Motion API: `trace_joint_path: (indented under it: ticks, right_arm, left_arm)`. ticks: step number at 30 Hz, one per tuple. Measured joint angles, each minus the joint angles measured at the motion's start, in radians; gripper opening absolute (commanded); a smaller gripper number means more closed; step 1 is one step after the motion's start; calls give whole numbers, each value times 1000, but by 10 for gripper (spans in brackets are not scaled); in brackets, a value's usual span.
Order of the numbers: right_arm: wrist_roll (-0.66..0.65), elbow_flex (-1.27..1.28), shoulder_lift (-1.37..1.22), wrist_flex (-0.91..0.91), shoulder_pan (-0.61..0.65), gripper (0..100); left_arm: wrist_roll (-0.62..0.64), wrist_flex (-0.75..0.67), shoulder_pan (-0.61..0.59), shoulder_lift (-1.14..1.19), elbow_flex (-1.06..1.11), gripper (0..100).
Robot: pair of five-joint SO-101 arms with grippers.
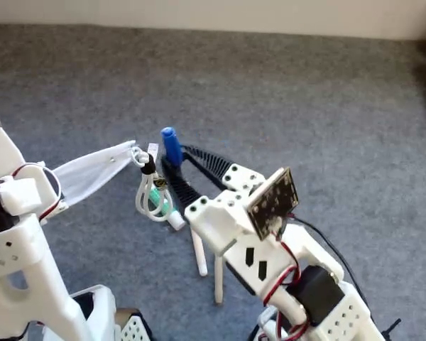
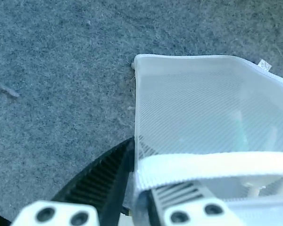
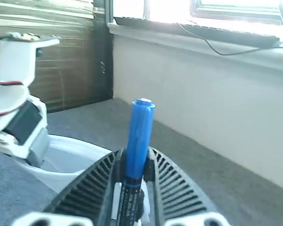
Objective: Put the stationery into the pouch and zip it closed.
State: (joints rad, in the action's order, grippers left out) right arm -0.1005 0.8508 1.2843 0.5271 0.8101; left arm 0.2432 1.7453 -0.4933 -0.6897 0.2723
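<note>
Blue cylindrical marker [image 1: 171,144] stands upright, clenched in your right gripper [image 3: 134,161], just right of the white mesh pouch [image 1: 92,170], which your left gripper [image 2: 140,181] grasps by one edge.

White plastic links [image 1: 224,224], black ribbed fingers [image 3: 177,188], black servos [image 1: 316,286], red and black cables [image 1: 282,275], dark screws [image 2: 179,217], bare circuit board [image 1: 273,199] at wrist.

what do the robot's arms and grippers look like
The left arm and right arm are white blocky plastic with red and black wires. The fingers are black and ribbed. The right arm carries a bare circuit board.
</note>
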Motion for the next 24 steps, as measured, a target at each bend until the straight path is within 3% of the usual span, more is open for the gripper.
trace_joint_path:
  ticks: [5, 18, 24]
  right_arm:
    - [0, -18, 0, -40, 72, 4]
    - [0, -18, -6, -437, 91, 4]
    - [0, -17, -147, -612, 91, 4]
  left_arm:
    - [0, 0, 0, 0, 0, 6]
    - [0, 0, 0, 0, 2, 6]
    - [0, 0, 2, 0, 3, 6]
